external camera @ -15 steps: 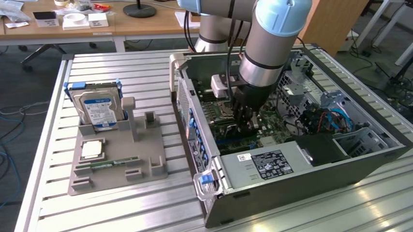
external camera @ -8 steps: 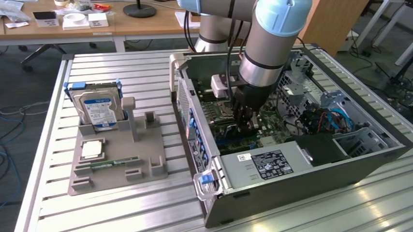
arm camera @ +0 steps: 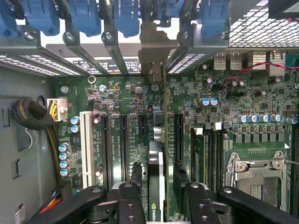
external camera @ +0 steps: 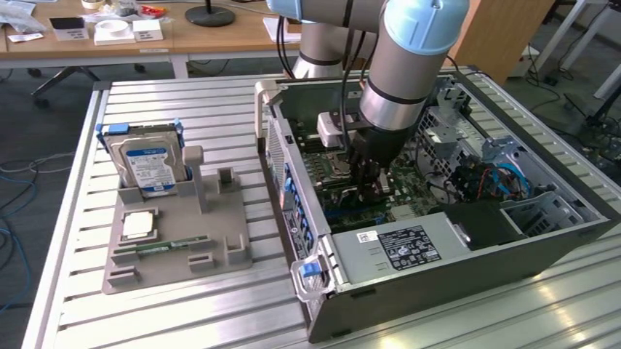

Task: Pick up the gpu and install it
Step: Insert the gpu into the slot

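You have the gpu (arm camera: pixel 159 140) standing on edge in the motherboard (arm camera: pixel 233 107) slot; the gripper (arm camera: pixel 158 191) fingers sit apart beside it, letting go. Check it sits right down before you lift away.

Even daylight; glare on table; sharp.
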Controlling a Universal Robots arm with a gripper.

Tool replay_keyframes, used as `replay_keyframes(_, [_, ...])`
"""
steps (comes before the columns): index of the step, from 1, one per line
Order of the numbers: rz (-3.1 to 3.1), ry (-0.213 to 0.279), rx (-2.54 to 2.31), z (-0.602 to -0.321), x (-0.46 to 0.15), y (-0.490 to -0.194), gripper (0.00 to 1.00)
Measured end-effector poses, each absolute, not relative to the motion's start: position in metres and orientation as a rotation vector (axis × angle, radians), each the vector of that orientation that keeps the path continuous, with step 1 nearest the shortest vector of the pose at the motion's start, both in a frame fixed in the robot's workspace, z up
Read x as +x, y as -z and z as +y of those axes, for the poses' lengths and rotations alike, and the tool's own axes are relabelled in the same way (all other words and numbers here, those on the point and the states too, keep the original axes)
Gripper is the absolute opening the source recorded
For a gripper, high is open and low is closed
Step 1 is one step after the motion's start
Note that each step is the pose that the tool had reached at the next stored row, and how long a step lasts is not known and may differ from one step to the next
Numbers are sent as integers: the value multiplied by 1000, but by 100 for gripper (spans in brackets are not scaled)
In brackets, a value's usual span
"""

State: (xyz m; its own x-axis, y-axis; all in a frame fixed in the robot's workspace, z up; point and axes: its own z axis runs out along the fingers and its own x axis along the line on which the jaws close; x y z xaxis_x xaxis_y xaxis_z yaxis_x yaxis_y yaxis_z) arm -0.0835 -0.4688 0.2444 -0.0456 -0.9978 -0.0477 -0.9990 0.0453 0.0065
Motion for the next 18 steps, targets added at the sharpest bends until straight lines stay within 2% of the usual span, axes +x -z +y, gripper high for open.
replay_keyframes(18, [2248, -60, -2148, -468, -84, -257, 40])
